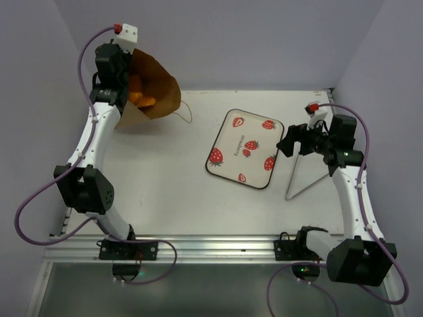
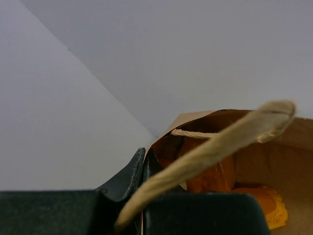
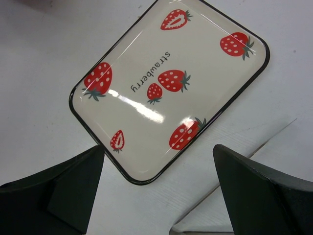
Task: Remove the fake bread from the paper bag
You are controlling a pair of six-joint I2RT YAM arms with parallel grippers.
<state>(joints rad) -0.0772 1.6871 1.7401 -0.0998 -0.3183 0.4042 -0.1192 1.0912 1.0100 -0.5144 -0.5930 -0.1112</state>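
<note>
The brown paper bag (image 1: 158, 92) stands tilted at the table's far left corner with its mouth open toward me. Orange fake bread (image 1: 140, 98) shows inside it. In the left wrist view several glossy orange bread pieces (image 2: 215, 176) lie in the bag (image 2: 293, 147), and a string handle (image 2: 220, 142) crosses in front. My left gripper (image 2: 143, 164) is shut on the bag's rim, at its left edge (image 1: 125, 78). My right gripper (image 1: 291, 140) hangs open over the table at the strawberry tray's right corner, holding nothing (image 3: 157, 149).
A strawberry-print tray (image 1: 228, 142) lies right of the table's middle, seen close in the right wrist view (image 3: 205, 44). A thin bent wire frame (image 1: 301, 181) rests on the table below the right gripper. The bag's other string handle (image 1: 188, 112) hangs in the air. Walls close in on three sides.
</note>
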